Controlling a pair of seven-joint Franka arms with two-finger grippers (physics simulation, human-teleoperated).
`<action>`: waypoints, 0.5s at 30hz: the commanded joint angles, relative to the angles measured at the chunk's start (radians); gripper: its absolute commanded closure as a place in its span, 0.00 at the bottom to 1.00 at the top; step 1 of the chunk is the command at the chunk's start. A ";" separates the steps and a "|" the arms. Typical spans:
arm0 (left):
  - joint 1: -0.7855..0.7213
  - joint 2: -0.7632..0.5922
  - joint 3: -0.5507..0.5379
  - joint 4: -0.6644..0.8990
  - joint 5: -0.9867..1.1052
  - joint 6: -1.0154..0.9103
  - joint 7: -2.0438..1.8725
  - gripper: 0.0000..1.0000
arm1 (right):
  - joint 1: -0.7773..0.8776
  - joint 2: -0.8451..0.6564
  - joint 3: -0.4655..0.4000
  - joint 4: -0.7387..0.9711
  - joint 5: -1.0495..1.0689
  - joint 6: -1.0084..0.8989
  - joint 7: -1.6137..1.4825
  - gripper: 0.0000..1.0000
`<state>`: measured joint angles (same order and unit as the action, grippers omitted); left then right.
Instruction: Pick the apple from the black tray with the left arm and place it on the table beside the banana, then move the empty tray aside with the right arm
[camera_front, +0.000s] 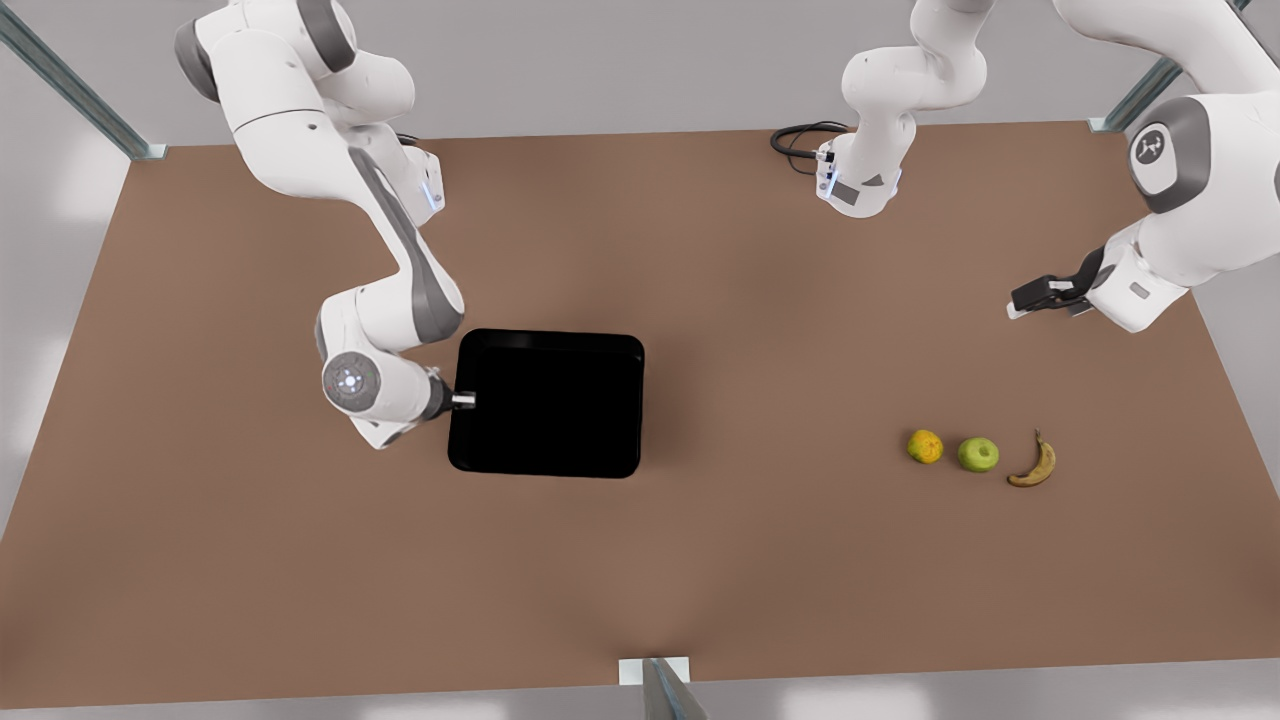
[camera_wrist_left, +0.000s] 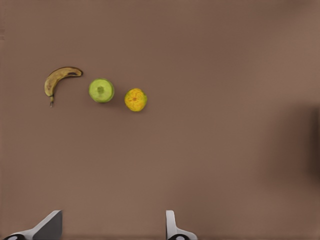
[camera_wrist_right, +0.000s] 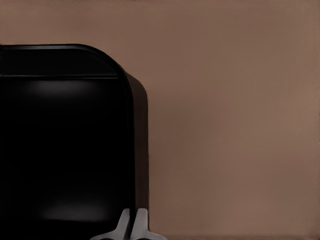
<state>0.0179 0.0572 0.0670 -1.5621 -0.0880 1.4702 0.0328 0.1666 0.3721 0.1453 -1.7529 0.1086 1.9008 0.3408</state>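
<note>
The apple (camera_front: 978, 454) (camera_wrist_left: 101, 90) lies on the table (camera_front: 760, 300) between the banana (camera_front: 1035, 466) (camera_wrist_left: 57, 80) and an orange fruit (camera_front: 925, 446) (camera_wrist_left: 135, 99). My left gripper (camera_front: 1025, 298) (camera_wrist_left: 111, 227) hovers open and empty above the table, back from the fruit row at the front view's right. The black tray (camera_front: 545, 402) (camera_wrist_right: 65, 150) sits empty left of centre. At the side of the tray toward the front view's left, my right gripper (camera_front: 465, 400) (camera_wrist_right: 133, 225) is shut on the rim.
A white arm link (camera_front: 865, 170) and a black cable (camera_front: 800, 135) hang over the table's back edge. A metal post (camera_front: 655, 685) stands at the front edge. Bare tabletop stretches between the tray and the fruits.
</note>
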 joint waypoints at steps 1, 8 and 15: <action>-0.012 0.000 -0.003 0.001 0.001 -0.001 -0.001 0.00 | -0.004 -0.001 -0.007 0.004 -0.012 -0.058 -0.175 0.89; -0.012 0.000 -0.003 0.001 0.001 -0.001 -0.001 0.00 | -0.004 -0.001 -0.058 0.033 -0.023 -0.101 -0.258 0.90; -0.012 0.000 -0.003 0.001 0.001 0.001 0.001 0.00 | -0.004 0.002 -0.110 0.053 -0.044 -0.117 -0.345 0.90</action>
<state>0.0015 0.0577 0.0642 -1.5620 -0.0877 1.4709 0.0331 0.1626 0.3757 0.0380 -1.7017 0.0873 1.8074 0.1706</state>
